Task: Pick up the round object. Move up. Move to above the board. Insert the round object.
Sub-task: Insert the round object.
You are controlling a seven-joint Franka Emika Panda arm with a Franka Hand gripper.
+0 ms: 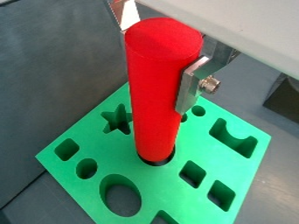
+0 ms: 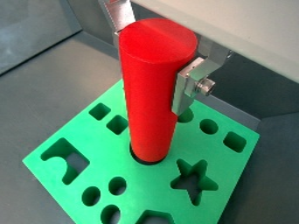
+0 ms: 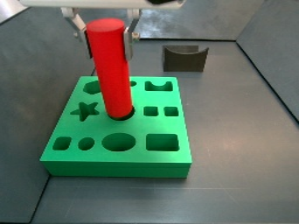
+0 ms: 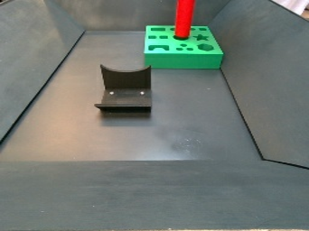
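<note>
— Two fingers, one peg: where is your gripper?

— My gripper (image 3: 107, 29) hangs straight down over the green board (image 3: 70, 144), at the top end of the red round object (image 3: 112, 68). In both wrist views I look down along the peg. One silver finger (image 1: 194, 83) lies flat against its side near the top; another finger (image 2: 117, 15) shows only as a strip at the far side of the peg.

— So you have hold of it?

— The plates stand about a peg's width apart with the round object (image 1: 156, 92) between them. One finger (image 2: 190, 85) looks pressed to the red surface, and so does the far one, so I can say that the grip is closed.

— And the peg itself?

— Upright, its lower end just above a round hole near the middle of the board (image 1: 70, 171), a dark ring showing around its foot. In a wrist view the star cut-out (image 2: 191, 176) is just beside it.

— Anything else on the floor?

— A dark fixture (image 4: 123, 88) stands well apart from the board (image 4: 169, 60), nearer the middle of the floor. In a side view the round object (image 4: 185, 18) rises out of the frame, so my gripper is not seen there.
</note>
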